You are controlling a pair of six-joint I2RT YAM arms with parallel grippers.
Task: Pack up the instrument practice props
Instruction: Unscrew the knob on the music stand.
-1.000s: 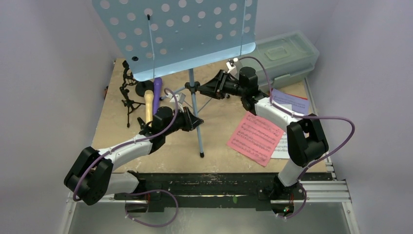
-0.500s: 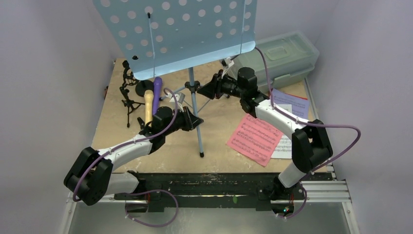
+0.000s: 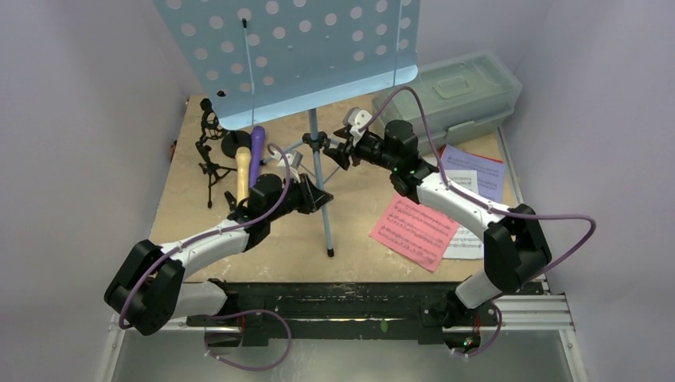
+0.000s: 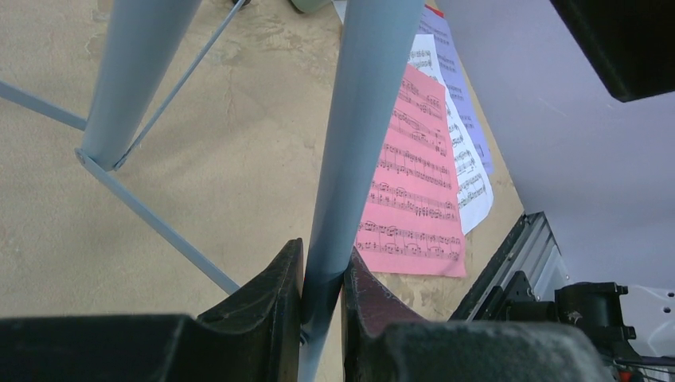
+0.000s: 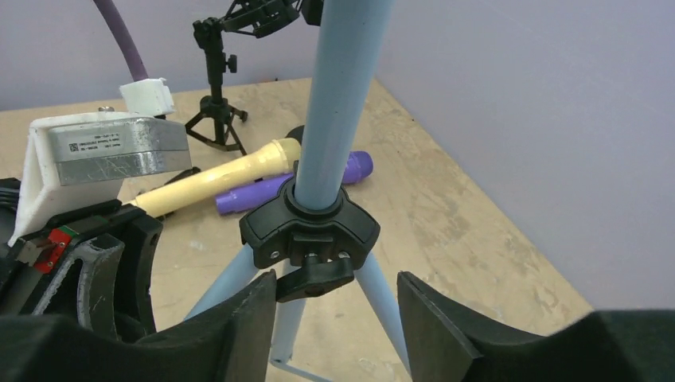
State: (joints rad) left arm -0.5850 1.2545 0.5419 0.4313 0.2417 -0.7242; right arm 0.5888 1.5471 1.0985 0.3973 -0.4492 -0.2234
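Nearest, on the right of the table [image 3: 263,247], a pink page [image 3: 415,231] lies flat, overlapping a white page [image 3: 462,239], with a lavender page [image 3: 477,167] beyond them. All three look thin and limp, hard to pinch off a flat surface.

Left of the pages, the music rack [image 3: 302,56] stands upright on its tripod at the table's middle. The left gripper [image 4: 322,294] is clenched on one of its pale-blue tubes low down, with a pad pressed to each side. The tube is smooth, painted and round, so it could slip or twist in a pinch grip.

A little farther, the right gripper [image 5: 334,294] is spread wide, one finger on each side of the black collar [image 5: 310,227] where the legs meet the pole. Neither finger appears to touch it. The collar and its small lever give the surest hold, being ridged, stiff and close to the balance point. The rack is probably light but top-heavy under its broad perforated desk, so it may tip if lifted by a leg alone.

On the far left, the tan microphone [image 3: 242,175] and purple microphone [image 3: 255,151] lie side by side. The tripod holder [image 3: 208,159] stands just left of them, and the round-base holder [image 3: 235,143] sits behind. At the far right, the lidded box [image 3: 462,87] is shut.
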